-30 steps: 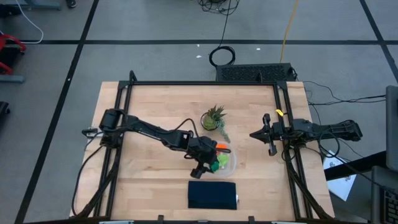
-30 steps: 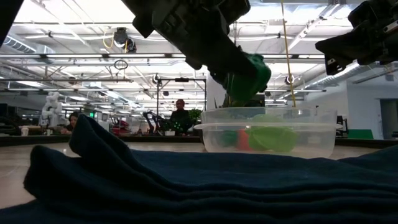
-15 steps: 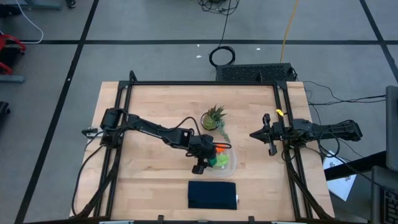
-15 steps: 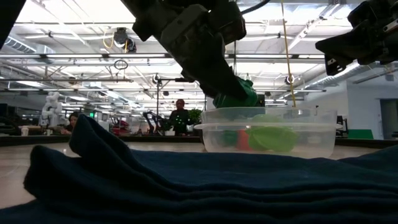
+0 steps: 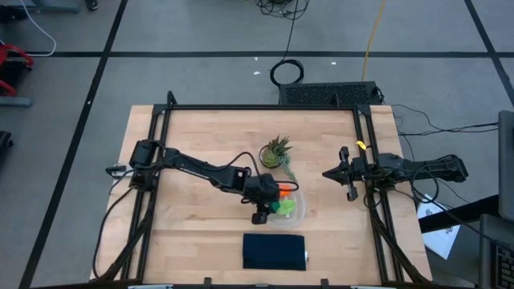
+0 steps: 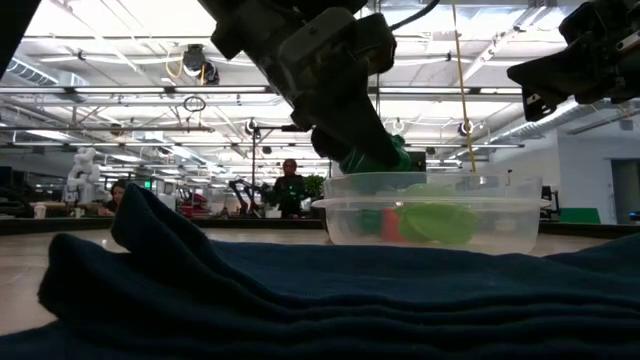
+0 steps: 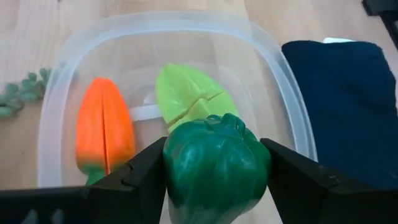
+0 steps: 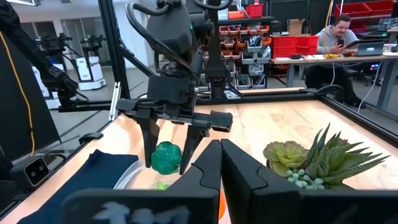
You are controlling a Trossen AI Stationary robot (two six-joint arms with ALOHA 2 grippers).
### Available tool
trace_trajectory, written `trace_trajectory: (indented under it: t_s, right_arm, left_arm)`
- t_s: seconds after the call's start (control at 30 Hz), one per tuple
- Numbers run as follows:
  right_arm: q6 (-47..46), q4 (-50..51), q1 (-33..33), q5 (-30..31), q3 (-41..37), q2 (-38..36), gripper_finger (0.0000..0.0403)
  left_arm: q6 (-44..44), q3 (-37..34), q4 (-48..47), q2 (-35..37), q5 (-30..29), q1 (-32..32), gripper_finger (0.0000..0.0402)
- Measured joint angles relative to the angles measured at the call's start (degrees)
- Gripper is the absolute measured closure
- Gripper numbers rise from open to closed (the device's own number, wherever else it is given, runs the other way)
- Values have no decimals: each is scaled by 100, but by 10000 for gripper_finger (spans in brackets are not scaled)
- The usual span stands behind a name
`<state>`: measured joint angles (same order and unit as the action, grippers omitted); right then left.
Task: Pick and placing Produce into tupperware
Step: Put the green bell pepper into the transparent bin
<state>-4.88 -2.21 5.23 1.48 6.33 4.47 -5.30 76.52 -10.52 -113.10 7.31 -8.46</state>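
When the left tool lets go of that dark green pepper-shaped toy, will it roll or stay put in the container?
The dark green pepper toy looks rounded and lumpy, so it may wobble or roll briefly. It sits between the left tool fingers above the clear plastic container, whose walls should probably stop it. It looks rigid, holding its shape in the grip.

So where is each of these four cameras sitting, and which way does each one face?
High view: above, looking straight down on the table; both arms show.
Low view: at table-top height, looking across the dark cloth to the tupperware; the left arm comes from above.
Left wrist view: on the left arm, facing down into the tupperware; left gripper holds the dark green piece.
Right wrist view: on the parked right arm, facing across the table; right gripper shut.
Shared: the right wrist and low views both show the dark green piece.
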Motion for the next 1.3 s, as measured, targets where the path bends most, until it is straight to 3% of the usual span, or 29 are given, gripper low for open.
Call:
trace_trajectory:
  t_s: [0.27,0.77,1.1,1.3]
  right_arm:
    - [0,-16,0,0,0,0,403]
    - [1,-94,0,0,0,7,403]
    - [-1,-145,0,0,0,9,403]
    - [-1,-176,0,-1,0,9,403]
  left_arm:
    - [14,454,-440,-26,-289,-145,172]
    - [-426,476,-428,-299,-487,-185,172]
    - [-178,480,-641,-313,-426,-155,172]
    - [523,476,-692,-385,-165,-75,172]
